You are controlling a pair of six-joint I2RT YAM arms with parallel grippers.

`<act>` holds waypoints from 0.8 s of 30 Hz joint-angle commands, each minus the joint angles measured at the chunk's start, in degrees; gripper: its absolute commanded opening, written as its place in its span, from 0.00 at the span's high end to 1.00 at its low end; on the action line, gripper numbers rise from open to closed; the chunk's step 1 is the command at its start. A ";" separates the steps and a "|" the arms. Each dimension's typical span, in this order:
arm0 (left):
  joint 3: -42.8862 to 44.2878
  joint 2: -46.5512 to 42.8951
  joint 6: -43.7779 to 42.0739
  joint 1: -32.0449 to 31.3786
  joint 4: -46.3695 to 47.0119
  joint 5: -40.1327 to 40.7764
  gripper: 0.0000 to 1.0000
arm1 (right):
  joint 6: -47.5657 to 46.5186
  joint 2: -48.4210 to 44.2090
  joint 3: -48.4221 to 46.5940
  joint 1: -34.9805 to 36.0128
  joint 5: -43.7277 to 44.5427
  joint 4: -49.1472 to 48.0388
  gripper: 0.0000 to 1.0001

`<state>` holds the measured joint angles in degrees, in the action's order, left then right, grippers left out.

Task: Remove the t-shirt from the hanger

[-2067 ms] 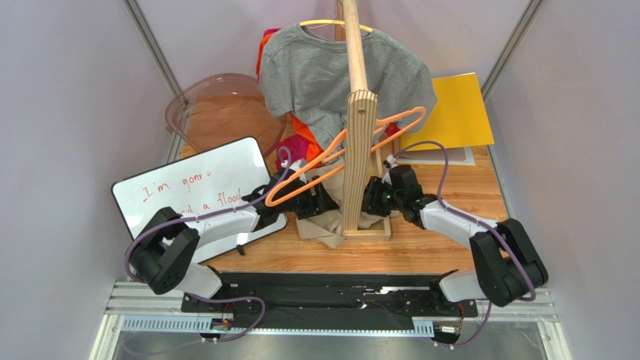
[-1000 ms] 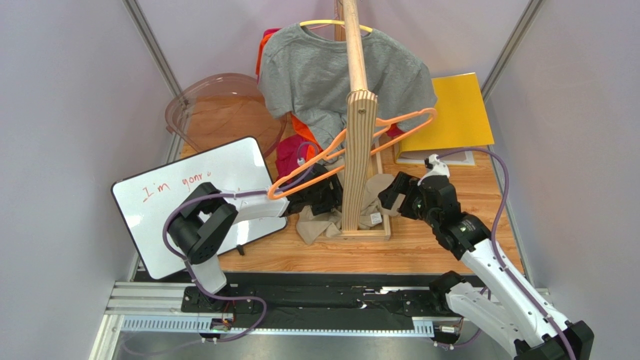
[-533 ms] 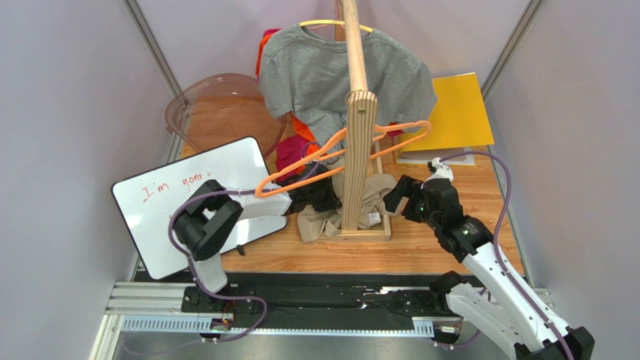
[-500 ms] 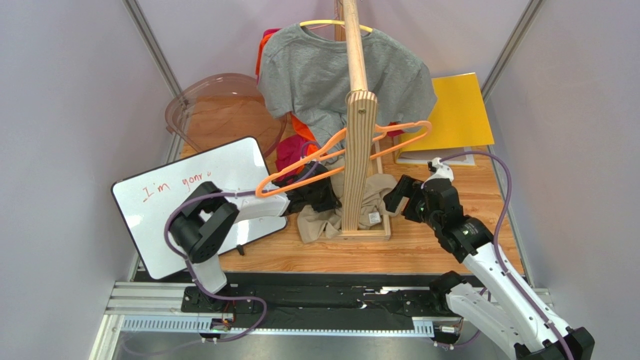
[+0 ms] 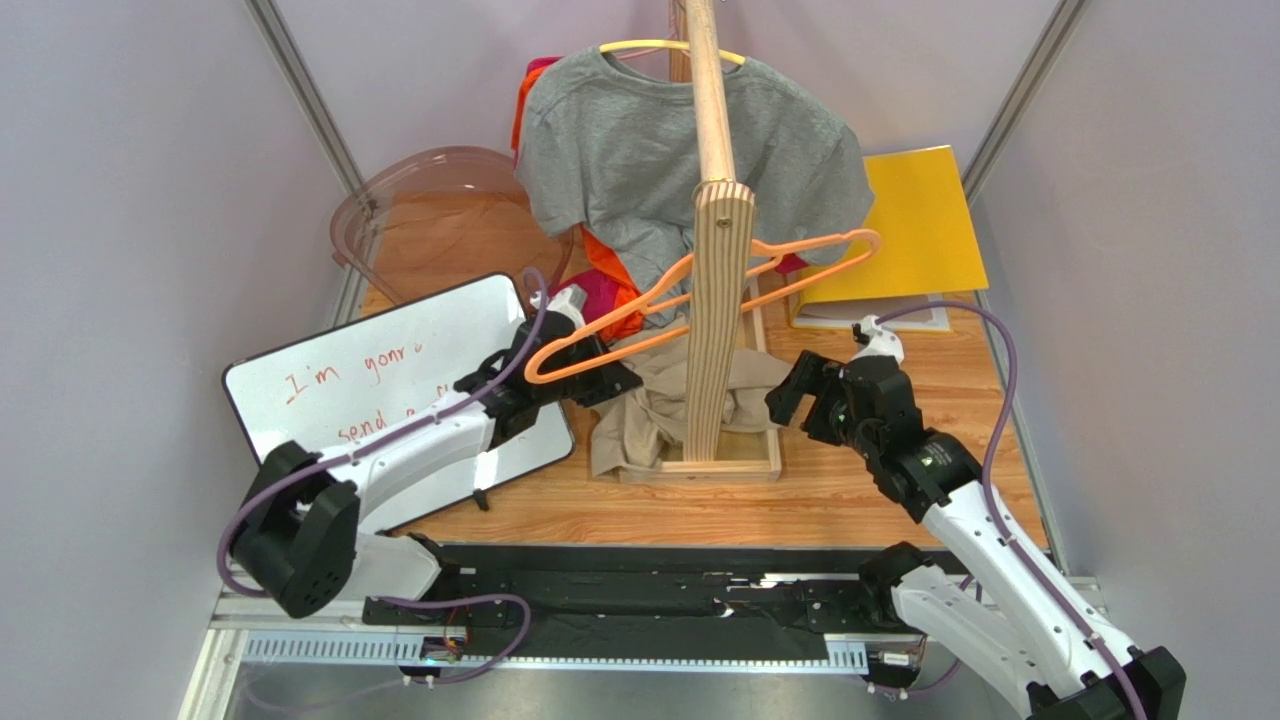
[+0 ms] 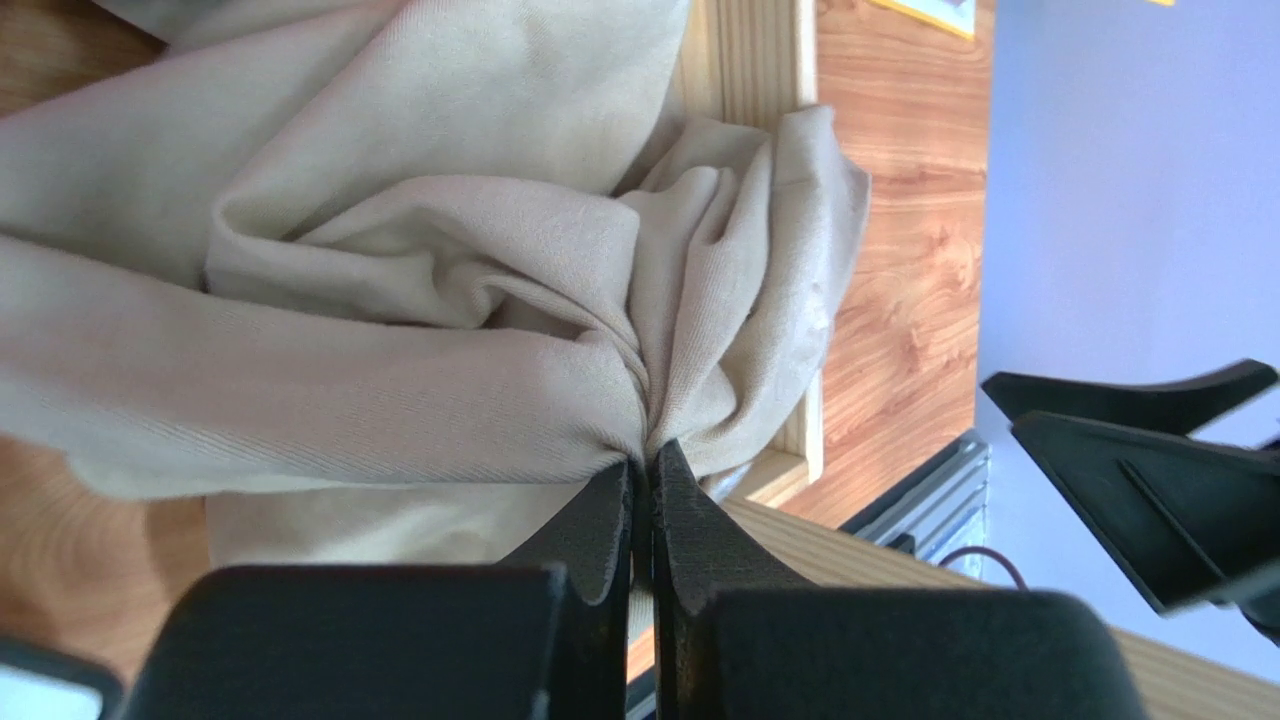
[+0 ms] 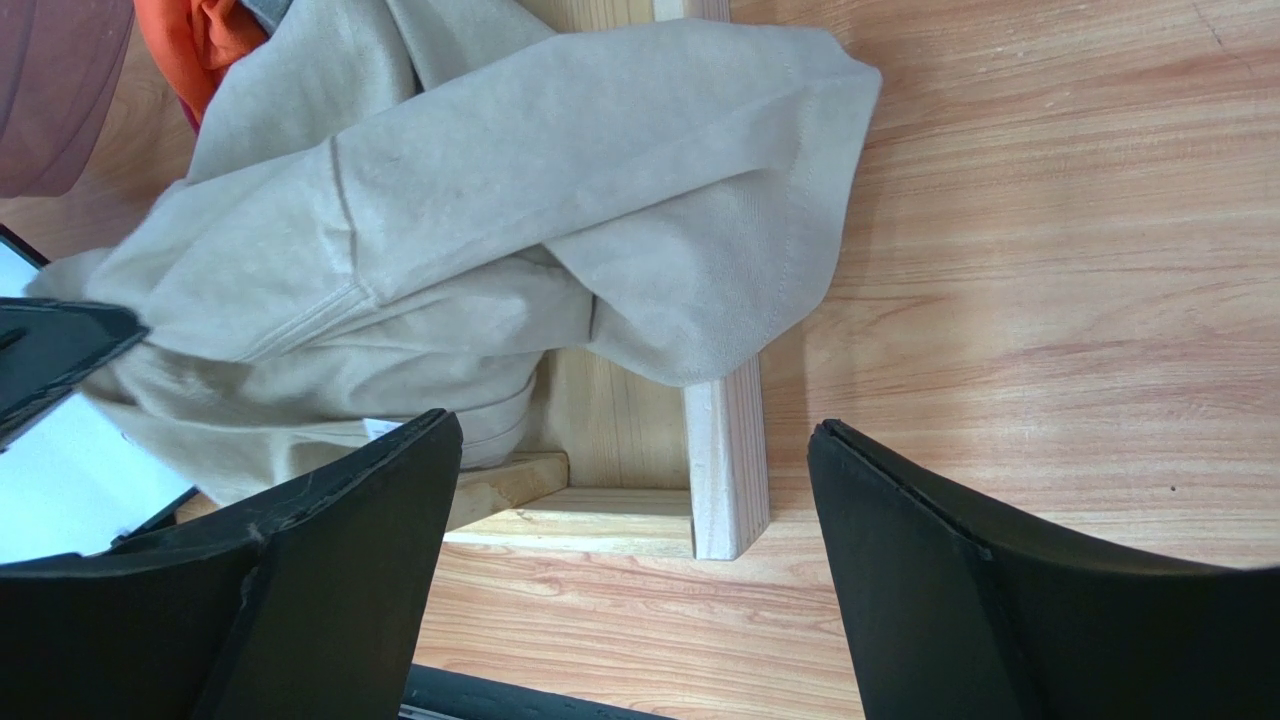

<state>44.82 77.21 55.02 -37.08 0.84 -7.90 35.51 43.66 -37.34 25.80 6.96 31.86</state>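
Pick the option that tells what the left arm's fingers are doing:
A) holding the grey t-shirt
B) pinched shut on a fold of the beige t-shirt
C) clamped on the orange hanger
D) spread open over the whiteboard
B: in the left wrist view the left fingers meet tip to tip on a bunched fold of the beige t-shirt.

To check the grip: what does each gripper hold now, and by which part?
The left gripper pinches the t-shirt by a bunched fold of cloth. The right gripper is open and holds nothing.
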 commanded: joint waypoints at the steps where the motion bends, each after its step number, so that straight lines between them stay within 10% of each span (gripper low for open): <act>1: 0.00 -7.58 -3.34 2.45 -0.57 -1.06 1.00 | -0.44 0.02 -0.27 -0.23 -0.46 -2.85 0.09; 24: 21.25 -11.56 -1.77 28.20 -6.65 -17.14 1.00 | -1.40 -1.03 -1.50 -0.40 0.25 -2.24 0.09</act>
<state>57.01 64.12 50.89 -12.19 -9.54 -20.34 35.24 43.79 -37.34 25.69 6.17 31.44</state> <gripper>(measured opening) 0.010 0.915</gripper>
